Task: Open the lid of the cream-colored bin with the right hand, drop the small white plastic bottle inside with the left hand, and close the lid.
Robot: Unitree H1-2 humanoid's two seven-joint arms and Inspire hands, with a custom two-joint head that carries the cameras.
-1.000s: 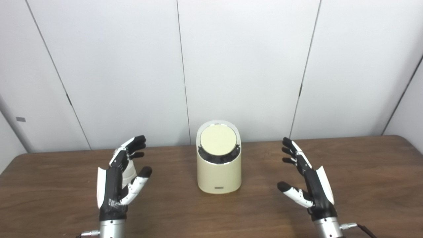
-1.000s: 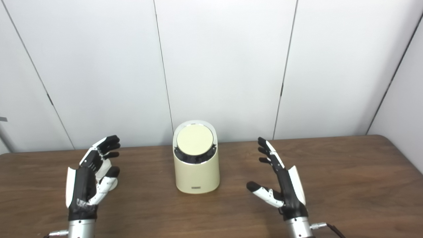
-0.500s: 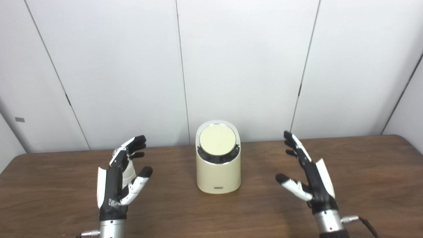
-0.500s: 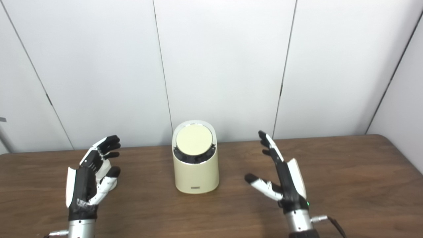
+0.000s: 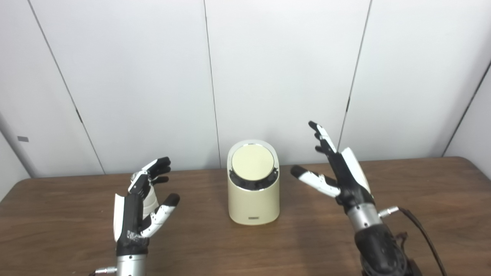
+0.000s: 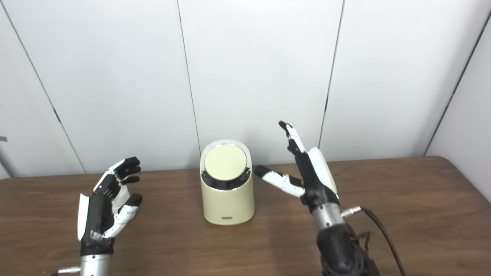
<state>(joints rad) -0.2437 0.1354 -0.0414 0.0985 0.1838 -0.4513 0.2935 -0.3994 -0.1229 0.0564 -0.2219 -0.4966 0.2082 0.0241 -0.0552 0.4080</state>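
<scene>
Bottle is mostly hidden behind my left hand; only a sliver of white shows between fingers and thumb, so I can't tell if it's upright or touched. It sits on the table, well left of the bin. Both forearms are cut off at the bottom edge.

Left hand: palm facing inward, fingers curled loosely and apart, thumb out, cupped near the bottle, not visibly gripping.

Right hand: raised off the table, fingers spread and pointing up, thumb stretched toward the bin's rim, just beside it, not touching. Holds nothing.

Bin stands center, round slanted lid closed.

Versus a second ago: my right hand has lifted and swung in toward the bin; left hand, bottle, bin unchanged.
</scene>
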